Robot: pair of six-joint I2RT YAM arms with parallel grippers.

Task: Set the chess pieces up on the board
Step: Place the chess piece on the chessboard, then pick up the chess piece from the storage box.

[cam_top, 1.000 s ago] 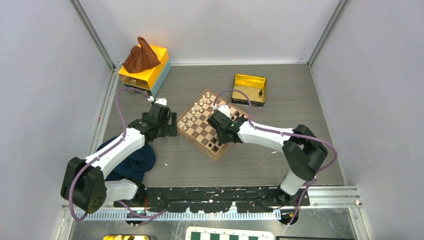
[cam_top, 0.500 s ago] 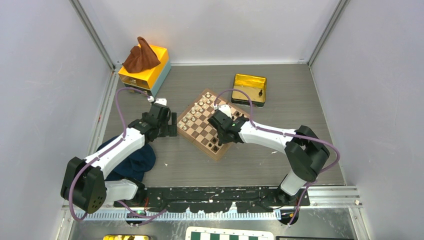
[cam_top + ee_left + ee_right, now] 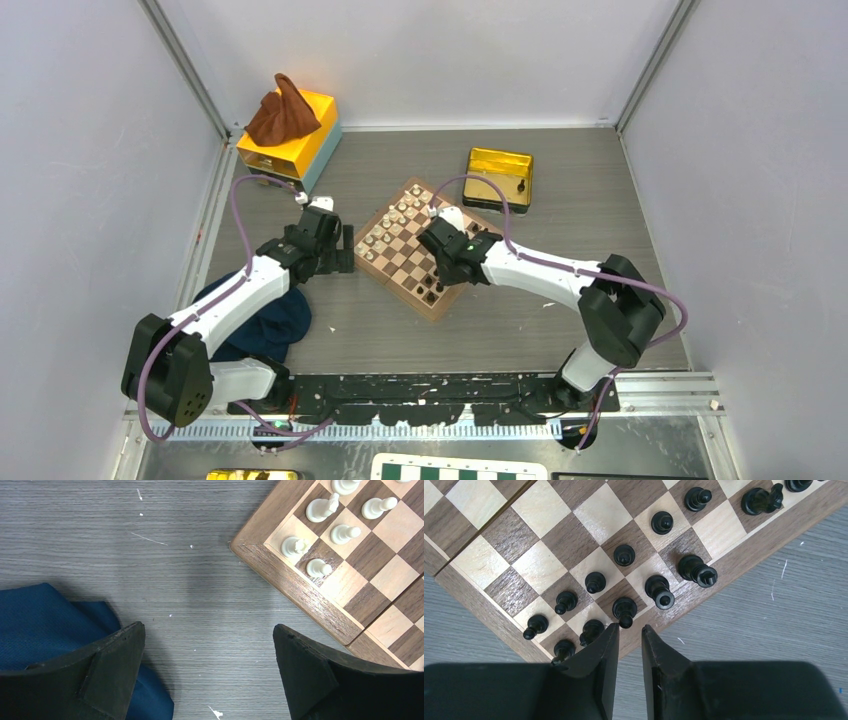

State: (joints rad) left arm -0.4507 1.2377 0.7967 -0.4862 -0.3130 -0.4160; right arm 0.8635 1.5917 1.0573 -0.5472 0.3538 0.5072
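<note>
Thirty chess pieces [image 3: 624,555], perhaps, on the board [image 3: 604,512]; right gripper [image 3: 630,627] barely parted, left gripper [image 3: 209,630] spread.

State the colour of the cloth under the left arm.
Cloth: dark blue, best in the left wrist view.

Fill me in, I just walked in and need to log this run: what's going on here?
Two robot arms are setting up a small wooden chessboard. The right gripper hovers low over the board's rim, fingers barely apart and empty, right beside the two rows of black pieces. The left gripper hangs open and empty over the table, next to the board corner that holds the cream pieces.
</note>
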